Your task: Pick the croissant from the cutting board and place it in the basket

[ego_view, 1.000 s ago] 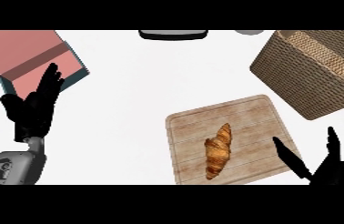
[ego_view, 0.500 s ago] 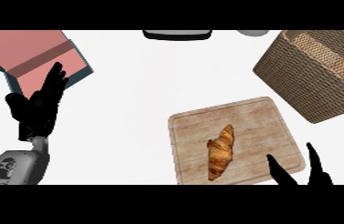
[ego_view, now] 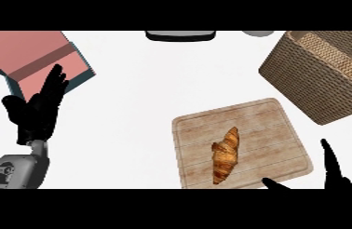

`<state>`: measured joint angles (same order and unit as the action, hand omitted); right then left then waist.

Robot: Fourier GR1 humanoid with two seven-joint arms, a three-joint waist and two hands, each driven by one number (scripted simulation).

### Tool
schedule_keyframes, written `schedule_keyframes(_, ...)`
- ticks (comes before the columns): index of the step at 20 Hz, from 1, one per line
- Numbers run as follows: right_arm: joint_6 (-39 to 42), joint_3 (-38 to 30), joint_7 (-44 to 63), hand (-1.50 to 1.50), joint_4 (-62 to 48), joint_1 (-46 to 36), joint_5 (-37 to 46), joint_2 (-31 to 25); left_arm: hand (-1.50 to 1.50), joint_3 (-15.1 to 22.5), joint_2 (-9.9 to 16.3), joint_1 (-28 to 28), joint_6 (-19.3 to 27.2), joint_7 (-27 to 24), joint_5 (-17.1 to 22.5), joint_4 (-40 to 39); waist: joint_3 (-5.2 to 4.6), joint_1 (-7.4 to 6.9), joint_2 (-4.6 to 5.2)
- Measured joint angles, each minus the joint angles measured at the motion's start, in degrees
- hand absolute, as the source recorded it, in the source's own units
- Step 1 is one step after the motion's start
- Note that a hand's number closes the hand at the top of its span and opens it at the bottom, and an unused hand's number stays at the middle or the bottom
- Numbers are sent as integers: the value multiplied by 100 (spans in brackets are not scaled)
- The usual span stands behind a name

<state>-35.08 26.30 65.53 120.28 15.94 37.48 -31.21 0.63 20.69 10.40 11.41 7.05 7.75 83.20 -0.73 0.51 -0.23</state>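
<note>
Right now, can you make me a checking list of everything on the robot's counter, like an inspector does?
Surface: white counter, bare in the middle.
Job's things: croissant lies on the wooden cutting board, not yet picked up; woven basket stands at the upper right, just beyond the board's far right corner.
Clutter: pink box with a blue edge at the upper left; a dark tray-like thing and a grey round thing at the top edge, too cut off to name.
Robot hands: left robot hand open, fingers up, resting at the left edge; right robot hand open at the lower right, beside the board, touching nothing.
Cables: nothing seen.
Surroundings: nothing seen beyond the counter.
</note>
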Motion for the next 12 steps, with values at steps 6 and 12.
schedule_keyframes(6,582,284,599,-150,334,-207,1413,989,0,29,-69,7,26,99,-47,84,37,-45,15)
schedule_keyframes(12,784,725,534,-150,-43,-212,2739,2154,0,-1,-134,19,8,105,-86,55,55,-44,18)
